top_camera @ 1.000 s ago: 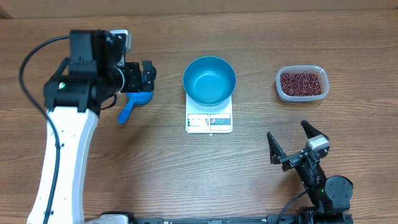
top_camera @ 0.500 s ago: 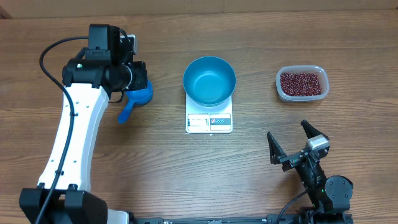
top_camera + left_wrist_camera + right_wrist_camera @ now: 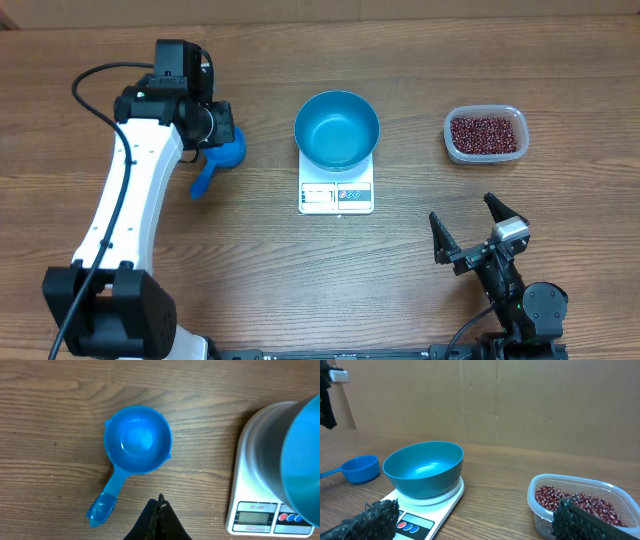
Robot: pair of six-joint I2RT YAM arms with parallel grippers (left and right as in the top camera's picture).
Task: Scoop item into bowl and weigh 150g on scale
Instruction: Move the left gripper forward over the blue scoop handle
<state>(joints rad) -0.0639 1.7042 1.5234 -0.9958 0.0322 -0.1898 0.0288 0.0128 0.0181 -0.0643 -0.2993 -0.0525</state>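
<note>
Though smooth and round, the bowl (image 3: 337, 130) tops a square scale (image 3: 337, 198).

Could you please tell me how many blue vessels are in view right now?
2. The bowl sits on the scale in the middle of the table; the small handled scoop lies to its left, beneath the shut left claw. None appears hidden.
</note>
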